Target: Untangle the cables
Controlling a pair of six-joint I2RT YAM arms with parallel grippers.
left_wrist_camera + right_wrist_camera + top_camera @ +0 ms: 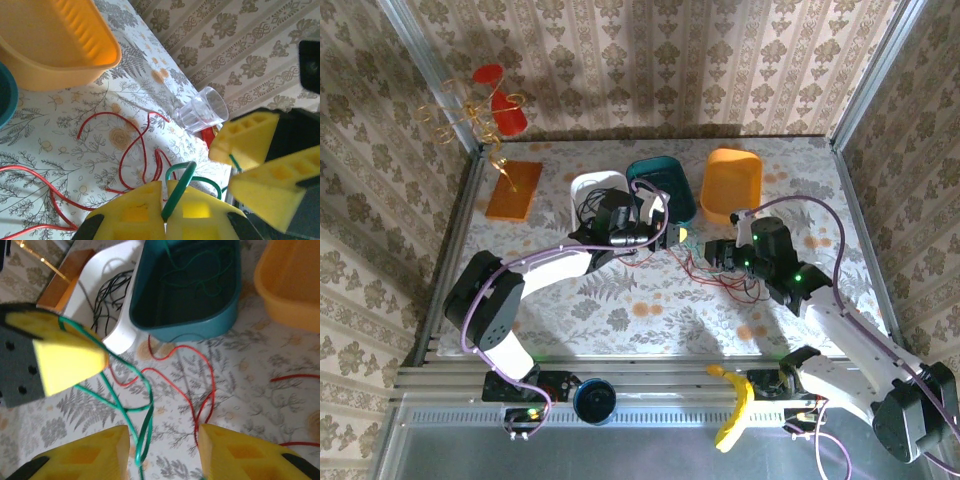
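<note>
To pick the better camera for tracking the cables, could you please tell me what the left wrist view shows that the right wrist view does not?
Left wrist, not right wrist: a clear plastic cup standing upright near the wall.
Right wrist, not left wrist: the white bin holding the black cable, and the inside of the teal bin.
Both: the red cable loose on the table, the green cable pinched in the shut left gripper, and the orange bin.
</note>
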